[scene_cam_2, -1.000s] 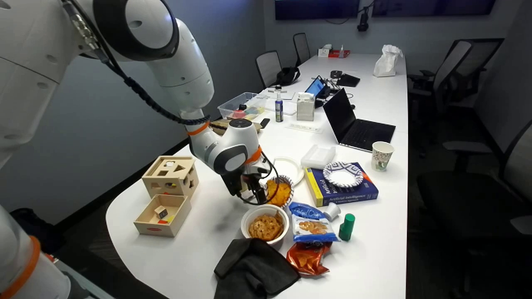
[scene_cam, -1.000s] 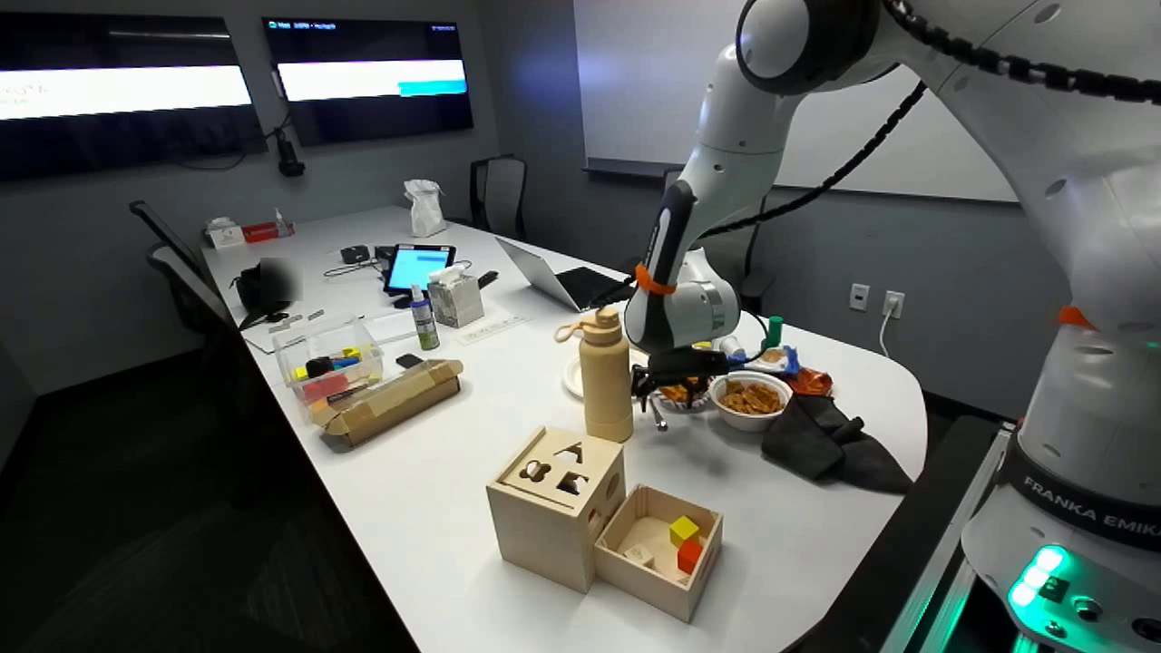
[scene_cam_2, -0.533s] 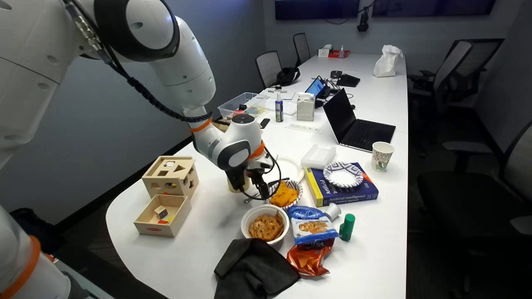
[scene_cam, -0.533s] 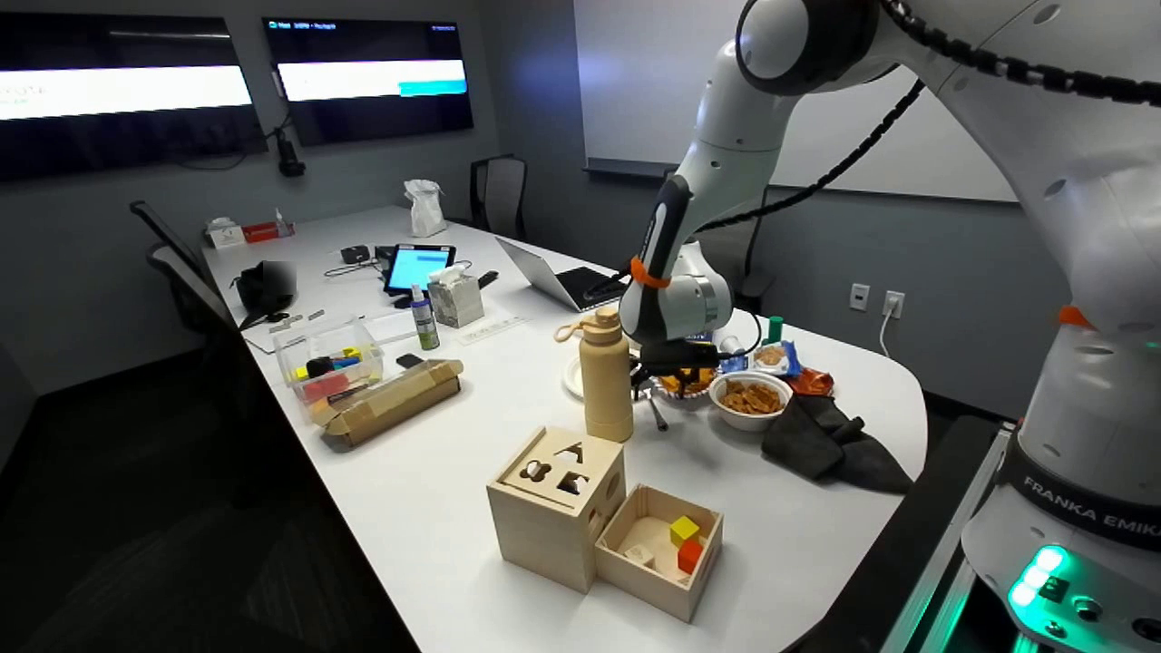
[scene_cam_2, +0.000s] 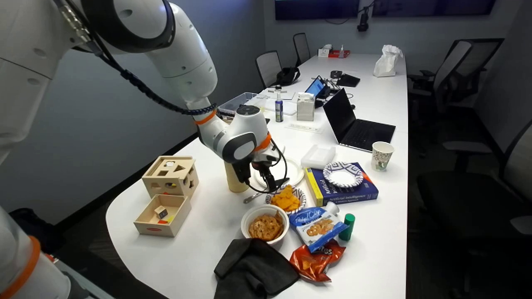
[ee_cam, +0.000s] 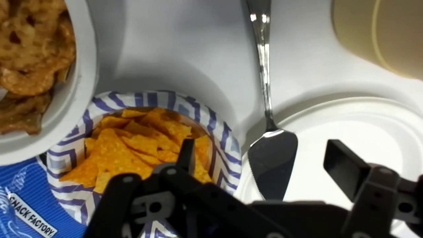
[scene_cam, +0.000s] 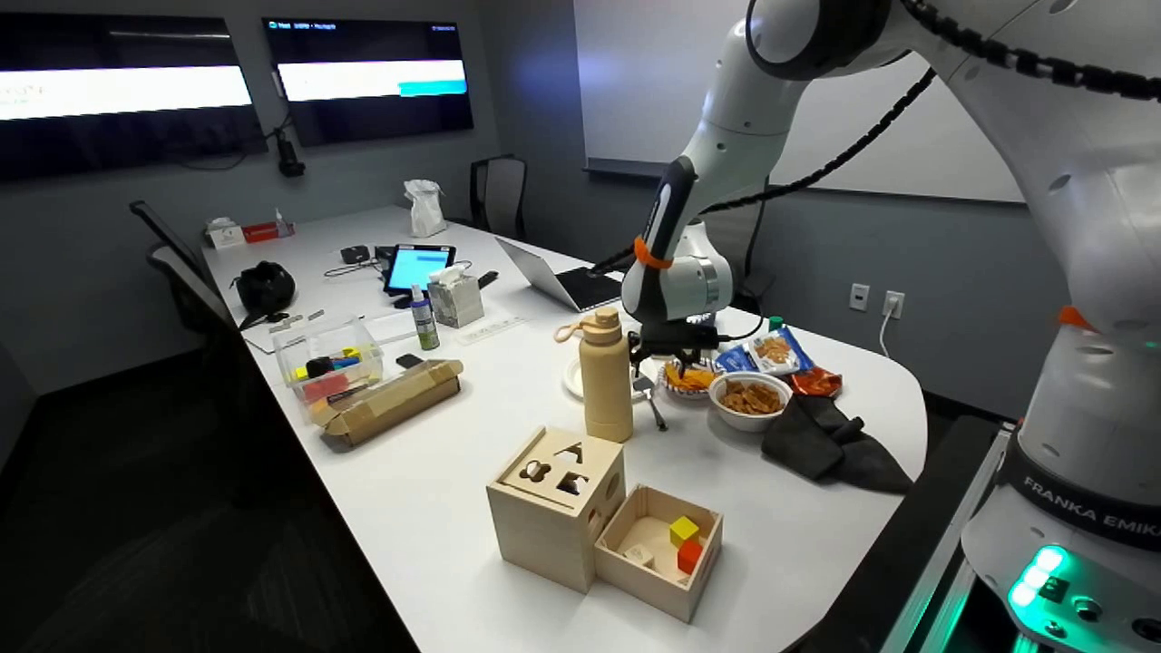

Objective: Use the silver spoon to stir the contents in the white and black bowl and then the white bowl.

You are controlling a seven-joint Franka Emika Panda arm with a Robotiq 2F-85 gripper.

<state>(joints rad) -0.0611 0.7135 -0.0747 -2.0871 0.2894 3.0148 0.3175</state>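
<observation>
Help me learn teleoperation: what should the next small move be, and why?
Probably slide the open tool toward the silver server's handle before lowering: in the wrist view its fingers flank the blade, which overlaps the white plate, and one appears over the patterned bowl, so descending here might strike it.

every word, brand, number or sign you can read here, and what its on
"SNACK FACTORY": blue bag
"Pretzel Crisps", somewhat blurred: blue bag
"Artificial Intelligence": book
"FRANKA EMIK", then cut off: arm base
"itos", start hidden: red bag
Too small or blurred: wall screens, spray bottle, open box, book's smaller print
</observation>
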